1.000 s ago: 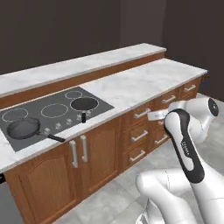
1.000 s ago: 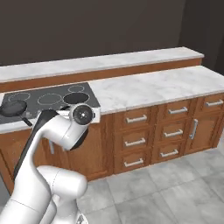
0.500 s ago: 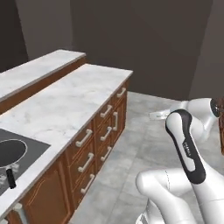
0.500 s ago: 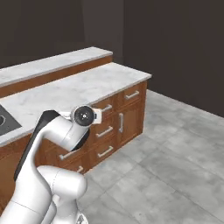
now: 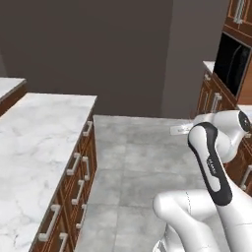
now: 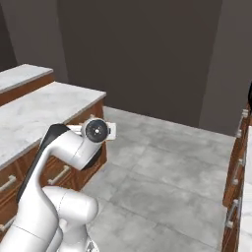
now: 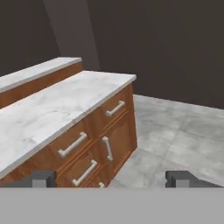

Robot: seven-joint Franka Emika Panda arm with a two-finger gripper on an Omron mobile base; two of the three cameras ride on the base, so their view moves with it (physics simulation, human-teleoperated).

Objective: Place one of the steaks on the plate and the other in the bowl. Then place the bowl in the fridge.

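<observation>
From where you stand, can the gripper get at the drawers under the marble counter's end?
Probably yes: the gripper hangs open and empty, facing the drawers below the counter, with nothing in between.

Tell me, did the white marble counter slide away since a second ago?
No. The marble counter sits differently in the picture because the base turned: floor and dark wall shifted with it, so the camera moved, not the counter.

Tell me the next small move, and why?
Probably keep turning the base toward the far cabinets. The marble counter ahead carries no steak, plate or bowl, and the tool hangs open and empty, so there is nothing within reach to grasp yet.
</observation>
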